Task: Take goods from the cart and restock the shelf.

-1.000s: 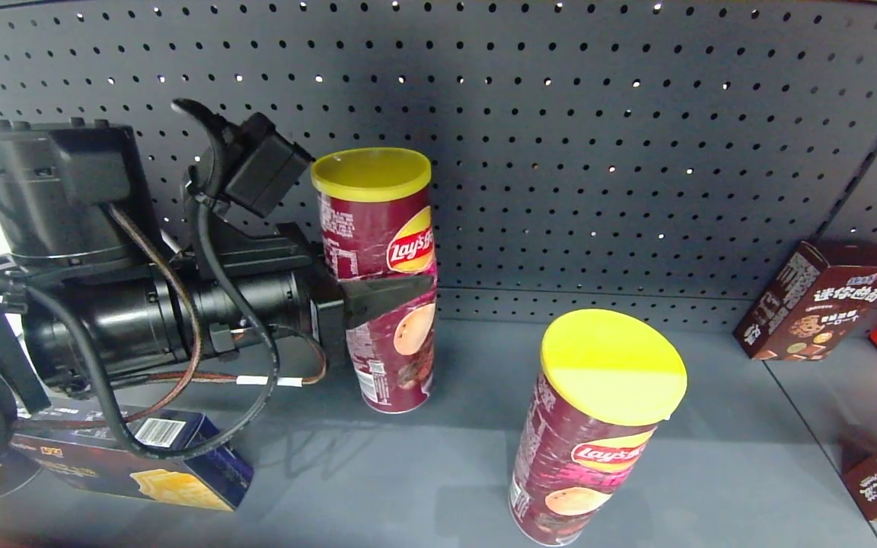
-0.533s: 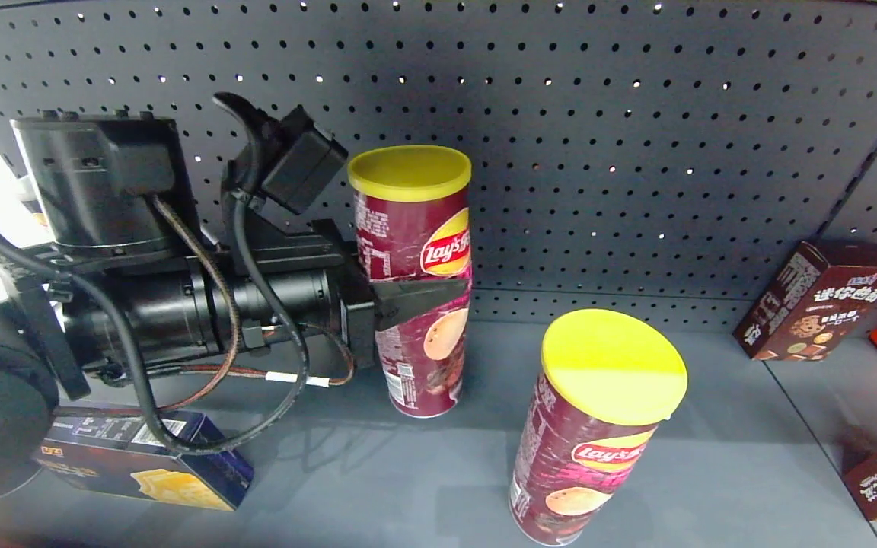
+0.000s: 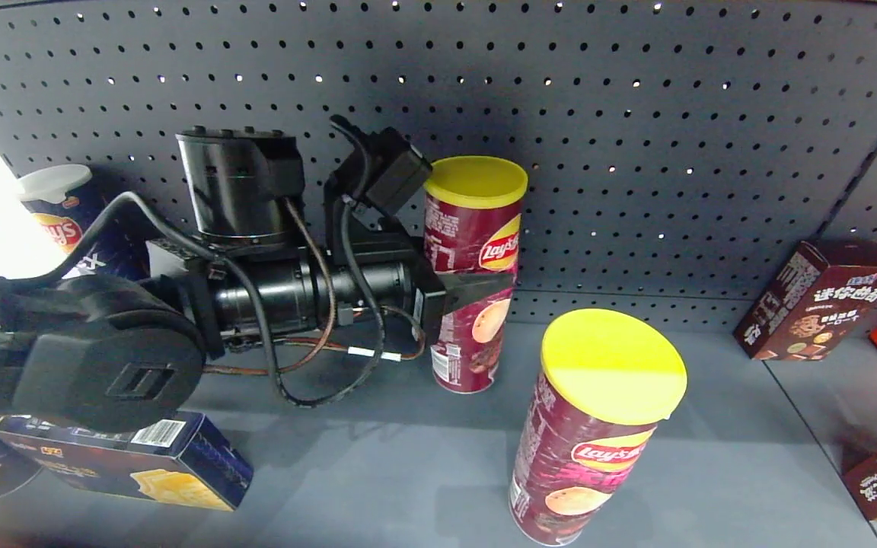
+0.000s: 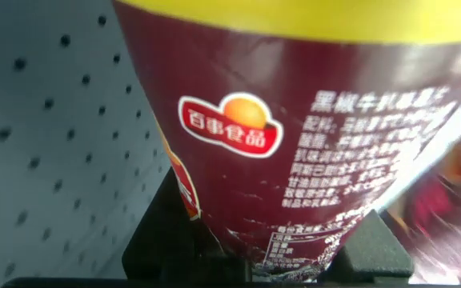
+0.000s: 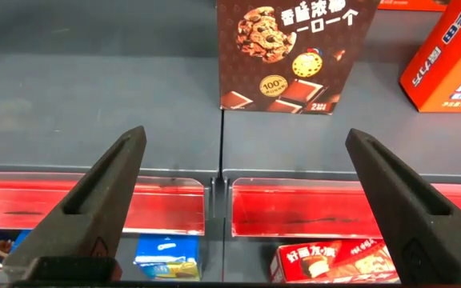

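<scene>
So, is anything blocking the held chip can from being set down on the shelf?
Nothing visible does. The left end effector holds the chip can upright near the pegboard, bare shelf beneath it; the second can stands apart, nearer the front.

Head cam sits high, facing forward and down onto the shelf [image 3: 408, 472] and its pegboard [image 3: 636, 152] back, fairly near; my left arm enters from frame left. Left wrist cam looks along the left jaws, jammed right up against the chip can [image 4: 294, 160], pegboard beside it; head cam shares that chip can [image 3: 475, 266] and pegboard. Right wrist cam looks out roughly level between the right jaws at a shelf front from farther back: brown box [image 5: 294, 52], orange box [image 5: 446, 56], red rails [image 5: 294, 208] below; head cam has a similar pair at its right edge; can't tell if it's the same pair.
</scene>
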